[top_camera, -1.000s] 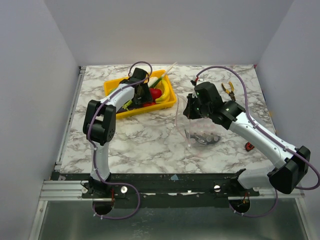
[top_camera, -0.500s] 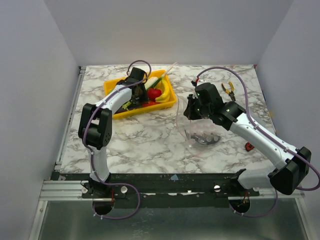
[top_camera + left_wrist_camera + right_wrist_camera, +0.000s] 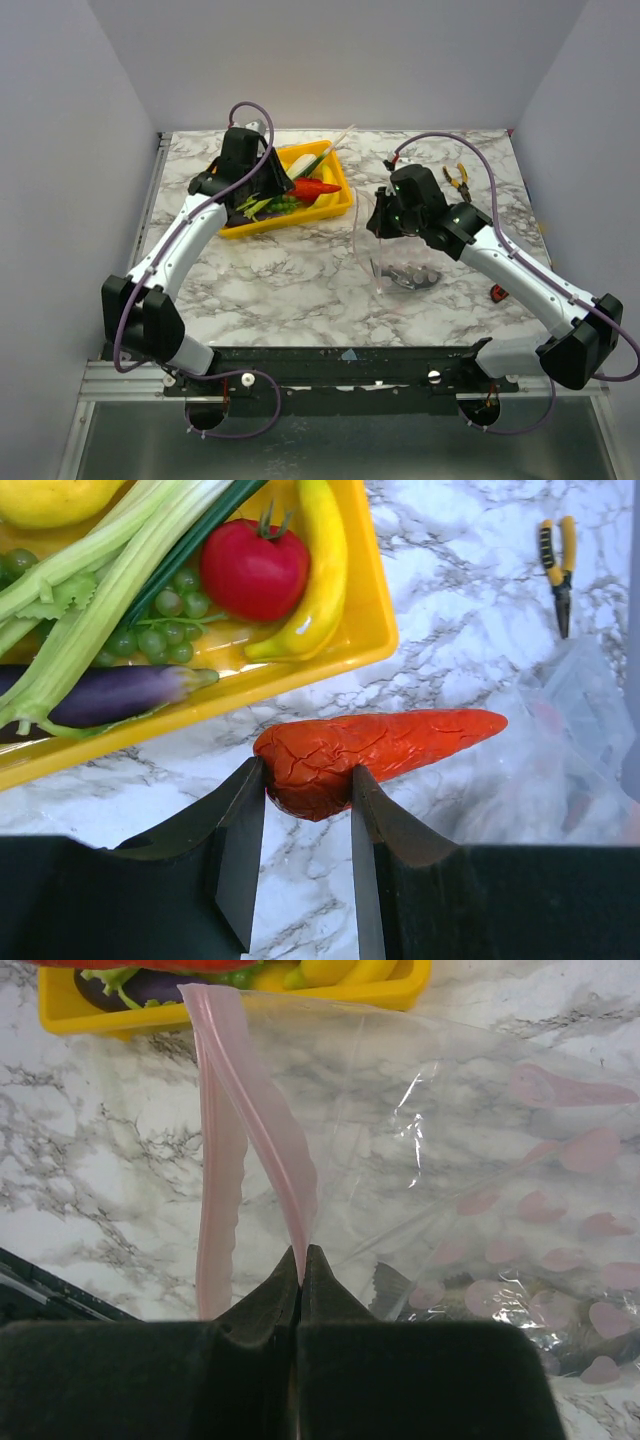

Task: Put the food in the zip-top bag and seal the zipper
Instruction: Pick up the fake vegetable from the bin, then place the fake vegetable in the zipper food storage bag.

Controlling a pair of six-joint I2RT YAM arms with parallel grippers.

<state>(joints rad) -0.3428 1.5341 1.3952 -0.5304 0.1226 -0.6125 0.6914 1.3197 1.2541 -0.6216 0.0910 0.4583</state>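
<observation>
Low centre in the left wrist view, the carrot point(image 3: 380, 745) is wrinkled orange-red. At upper left, the yellow tray point(image 3: 377, 605) shows a red tomato point(image 3: 253, 570), yellow banana point(image 3: 322, 570) and purple aubergine point(image 3: 100, 695). The table point(image 3: 450, 580) is grey-veined white marble. The clear bag point(image 3: 470, 1130) carries pink hearts, and its zipper point(image 3: 265, 1110) is pale pink.

A wrinkled orange carrot point(image 3: 375, 750) lies level, its thick end pinched between the left jaws, its tip pointing right. Just beyond those jaws sit a red tomato point(image 3: 253, 570), a yellow banana point(image 3: 318, 580) and green leeks point(image 3: 100, 590). The right jaws clamp the pink zipper point(image 3: 265, 1110) of the clear zip-top bag point(image 3: 470, 1160) — mouth gaping, a grey fish point(image 3: 410, 275) inside.
</observation>
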